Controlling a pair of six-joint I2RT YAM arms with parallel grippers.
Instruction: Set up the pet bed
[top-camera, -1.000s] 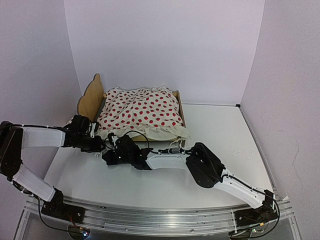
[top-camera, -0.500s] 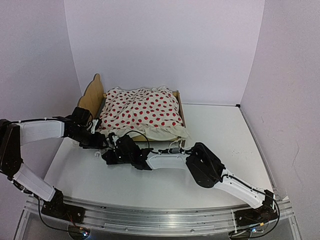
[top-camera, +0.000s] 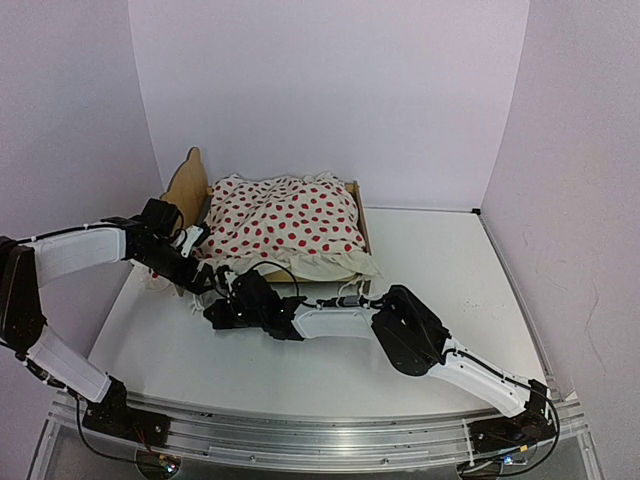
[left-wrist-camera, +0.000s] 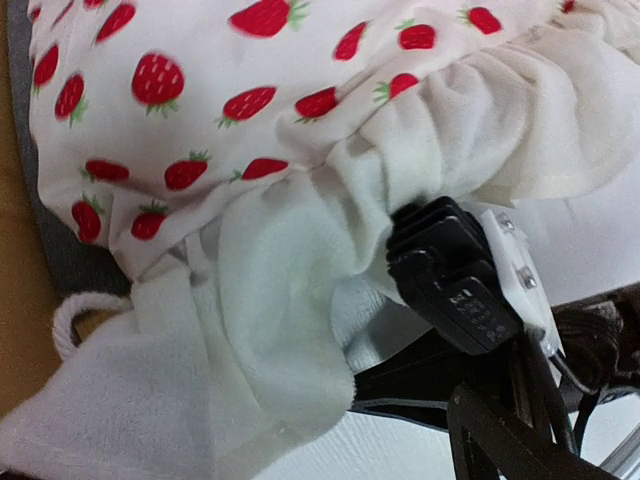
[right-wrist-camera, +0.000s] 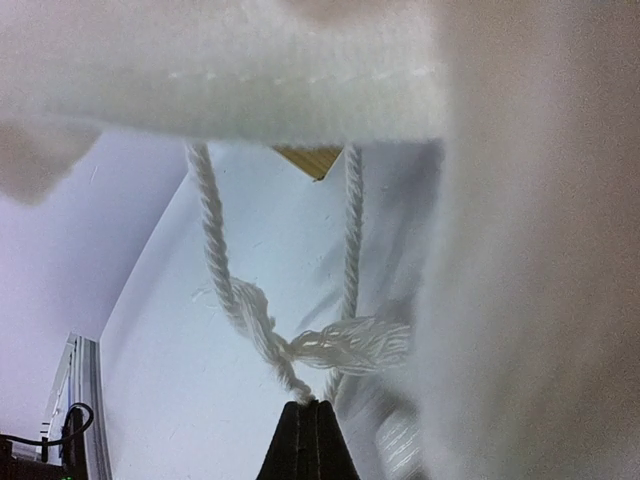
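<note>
The plywood pet bed, covered by a blanket, is seen just beyond the right end effector, which is pinched on a cord. Bare table is left behind it. The state of the left end effector cannot be told.

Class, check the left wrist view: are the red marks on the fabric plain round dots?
No, the fabric carries red strawberries with small green leafy tops.

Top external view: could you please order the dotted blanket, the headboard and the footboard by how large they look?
1. Dotted blanket, by far the largest.
2. Headboard.
3. Footboard, only a thin strip showing beside the blanket.
</note>
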